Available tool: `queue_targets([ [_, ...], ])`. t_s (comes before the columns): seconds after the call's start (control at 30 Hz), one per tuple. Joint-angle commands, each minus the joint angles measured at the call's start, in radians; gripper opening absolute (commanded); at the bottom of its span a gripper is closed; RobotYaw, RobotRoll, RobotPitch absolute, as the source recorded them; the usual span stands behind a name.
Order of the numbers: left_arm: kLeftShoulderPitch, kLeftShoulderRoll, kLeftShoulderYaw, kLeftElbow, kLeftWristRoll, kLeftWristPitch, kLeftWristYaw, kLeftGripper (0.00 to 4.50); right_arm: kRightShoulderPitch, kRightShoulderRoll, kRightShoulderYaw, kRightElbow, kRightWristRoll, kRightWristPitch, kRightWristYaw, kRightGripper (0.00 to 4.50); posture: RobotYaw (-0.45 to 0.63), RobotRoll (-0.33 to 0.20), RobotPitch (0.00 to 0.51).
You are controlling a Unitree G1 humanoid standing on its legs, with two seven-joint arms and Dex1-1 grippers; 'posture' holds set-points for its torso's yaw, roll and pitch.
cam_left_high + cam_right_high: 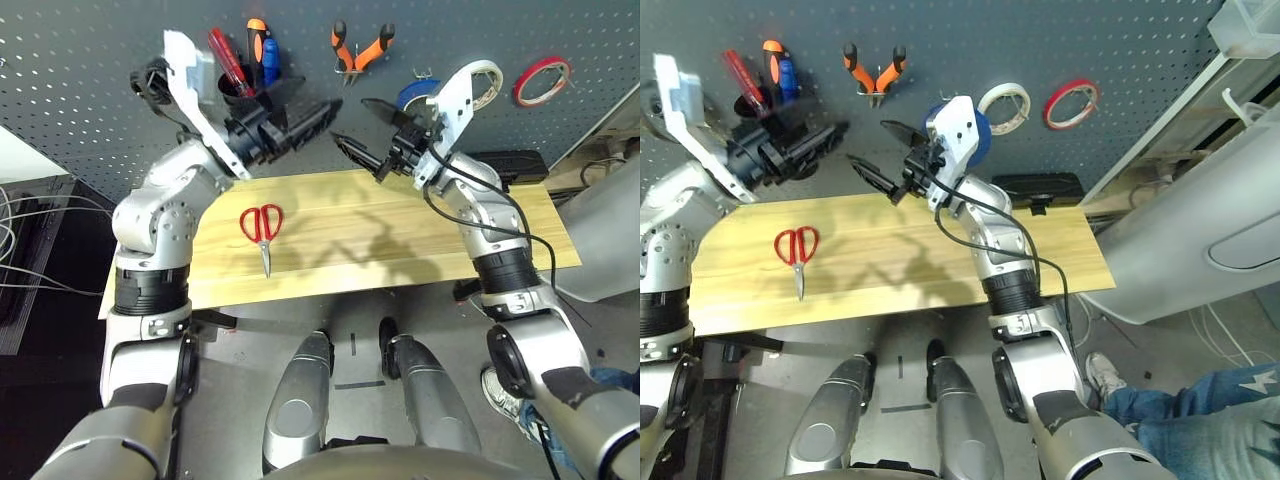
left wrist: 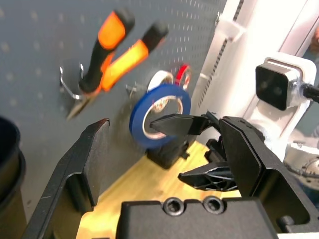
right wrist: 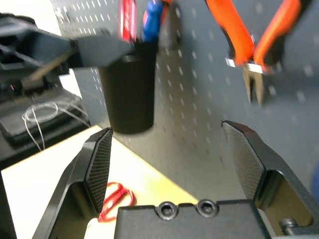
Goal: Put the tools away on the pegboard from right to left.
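On the dark grey pegboard [image 1: 90, 60] the orange-and-black pliers [image 1: 360, 50] hang from a hook. To their right hangs the blue tape roll [image 2: 159, 114], partly behind my right gripper. The blue-handled screwdriver [image 1: 270, 60] stands in a black cup [image 1: 240, 92]. The red-handled scissors [image 1: 262, 225] lie flat on the wooden table [image 1: 400, 230], left of centre. My left gripper [image 1: 325, 112] is open and empty, just right of the cup. My right gripper [image 1: 352, 122] is open and empty below the pliers, its tips close to the left gripper's.
The cup also holds a red-handled and an orange-and-black-handled screwdriver. A white tape roll [image 1: 487, 78] and a red tape roll [image 1: 543, 80] hang at the pegboard's right. A black box [image 1: 510, 165] sits at the table's back right. A person's leg and shoe [image 1: 1110, 375] show at lower right.
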Motion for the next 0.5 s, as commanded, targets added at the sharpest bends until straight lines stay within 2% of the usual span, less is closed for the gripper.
queue_targets([
  [0.03,0.041,0.008,-0.019,0.003,0.034,0.011,-0.012,4.49,0.044,-0.037,0.016,-0.003,-0.016,0.035,0.031,4.50,0.16,0.000,0.276],
  [0.33,0.104,-0.001,-0.060,0.037,0.093,0.047,-0.007,4.49,0.083,-0.066,0.023,0.008,-0.044,0.066,0.032,4.50,0.15,0.000,0.282],
  [0.5,0.180,0.013,-0.115,0.072,0.157,0.054,-0.023,4.49,0.089,-0.070,0.035,0.007,-0.066,0.095,0.028,4.50,0.15,0.000,0.282],
])
